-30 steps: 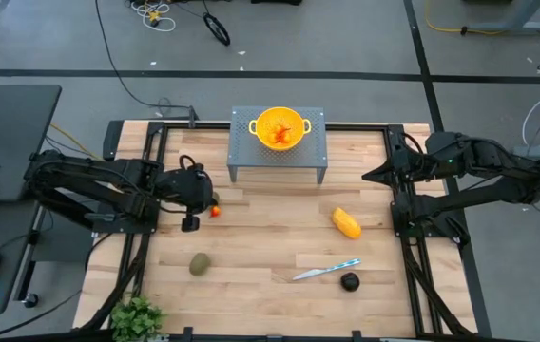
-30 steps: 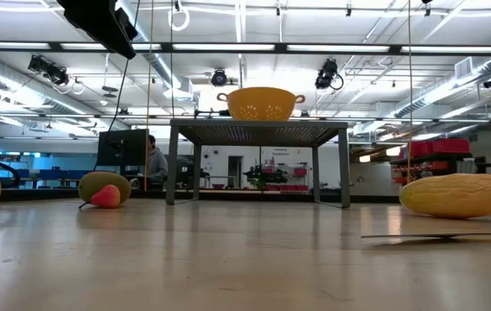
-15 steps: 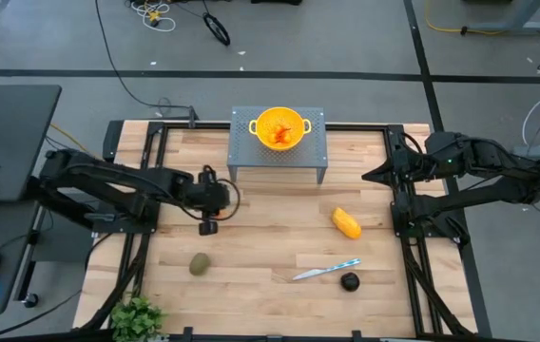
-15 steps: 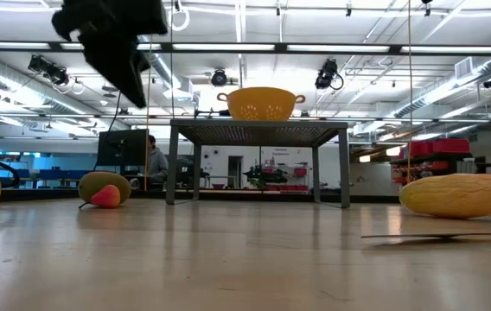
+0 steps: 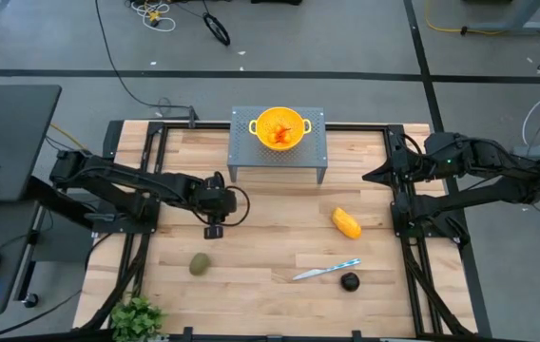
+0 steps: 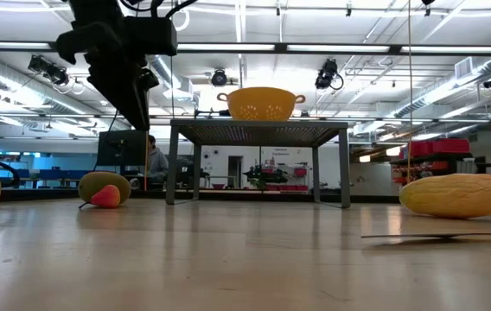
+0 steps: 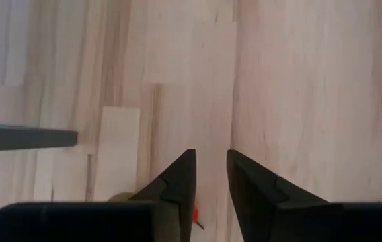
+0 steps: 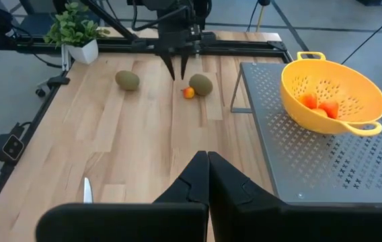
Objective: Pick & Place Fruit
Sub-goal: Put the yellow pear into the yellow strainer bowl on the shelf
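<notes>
Fruit scattered on table (image 5: 270,256). Melon (image 5: 346,224) at 3 o'clock. Brown oval (image 5: 200,264) at 8 o'clock; second oval (image 8: 201,84) with tiny red piece (image 8: 189,93) touching, under left gripper (image 8: 178,71). Dark round one (image 5: 350,281) at 5 o'clock beside knife (image 5: 326,271). Orange pieces (image 5: 280,134) in bowl (image 5: 280,113) on stand (image 5: 241,152), 12 o'clock. Left gripper raised, fingers slightly parted, empty. Right gripper (image 8: 206,163) clenched, parked at 3 o'clock edge.

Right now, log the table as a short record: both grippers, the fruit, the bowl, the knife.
left gripper: above the table, over an olive-brown fruit and small red fruit, jaws slightly apart, empty
right gripper: parked at the right edge, shut
other fruit: olive-brown oval, yellow-orange oblong, dark round one
yellow bowl: on the metal stand, orange-red pieces inside
knife: flat on the table
</notes>
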You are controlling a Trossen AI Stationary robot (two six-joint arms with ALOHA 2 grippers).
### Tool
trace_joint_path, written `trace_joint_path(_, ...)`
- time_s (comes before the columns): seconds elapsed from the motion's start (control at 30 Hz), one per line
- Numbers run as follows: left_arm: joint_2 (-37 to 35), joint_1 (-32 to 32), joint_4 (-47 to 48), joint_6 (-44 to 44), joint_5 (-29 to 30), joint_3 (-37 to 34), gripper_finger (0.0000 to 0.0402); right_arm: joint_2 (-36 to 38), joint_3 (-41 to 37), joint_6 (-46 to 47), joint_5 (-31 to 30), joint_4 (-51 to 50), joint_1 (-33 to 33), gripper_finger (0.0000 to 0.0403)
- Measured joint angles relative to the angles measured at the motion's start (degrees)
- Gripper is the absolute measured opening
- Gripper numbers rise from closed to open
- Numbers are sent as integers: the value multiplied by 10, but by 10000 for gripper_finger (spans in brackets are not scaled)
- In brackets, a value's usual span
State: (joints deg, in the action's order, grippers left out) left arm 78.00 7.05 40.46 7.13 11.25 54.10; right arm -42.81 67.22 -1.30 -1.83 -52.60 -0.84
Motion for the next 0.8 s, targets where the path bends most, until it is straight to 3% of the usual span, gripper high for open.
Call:
trace_joint_path(0.23,0,0,-29,43,25,-32,122,0,0,0,0,0,0,0)
trace_joint_path(0.47,0,0,-30,105,10,-95,188,0,0,0,0,-1,0,0)
trace_joint_path(0.8,0,0,-29,74,13,-104,274,0,0,0,0,-4,0,0)
